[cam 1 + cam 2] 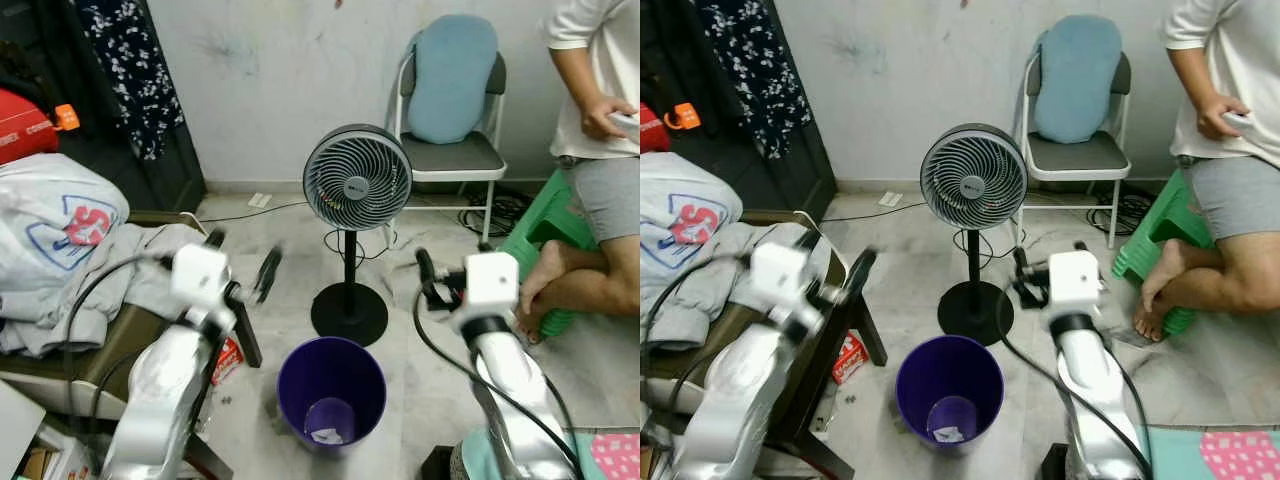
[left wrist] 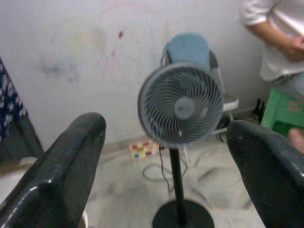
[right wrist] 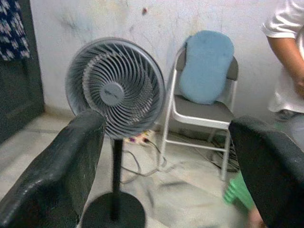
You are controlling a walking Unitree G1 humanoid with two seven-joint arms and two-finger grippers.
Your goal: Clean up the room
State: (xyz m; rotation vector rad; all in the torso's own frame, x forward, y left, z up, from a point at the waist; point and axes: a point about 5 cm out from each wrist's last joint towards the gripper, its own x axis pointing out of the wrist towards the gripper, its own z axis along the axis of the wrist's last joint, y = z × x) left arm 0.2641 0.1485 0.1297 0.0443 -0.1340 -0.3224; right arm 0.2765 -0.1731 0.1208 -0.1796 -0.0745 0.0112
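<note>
Left eye view: pedestal fan (image 1: 357, 178) at twelve o'clock, purple bin (image 1: 331, 392) at six between both arms. Left gripper (image 1: 240, 262) and right gripper (image 2: 166, 156) hang spread and empty; I'd find litter first, then drop it squarely inside.

One pedestal fan (image 1: 357, 178) stands on the floor (image 1: 420, 350). One purple bin (image 1: 331, 392) sits in front of it, with one scrap of paper (image 1: 325, 436) inside. One folding chair (image 1: 452, 150) stands by the back wall and carries one blue cushion (image 1: 451, 78). One green plastic stool (image 1: 537, 240) seats one person (image 1: 598, 150). One pile of grey clothes (image 1: 60, 240) covers the low table (image 1: 150, 330) at its left edge. One power strip (image 1: 259, 200) lies by the wall. Two grippers are raised: the left gripper (image 1: 240, 262) and the right gripper (image 1: 424, 272), each with two black fingers spread apart.
</note>
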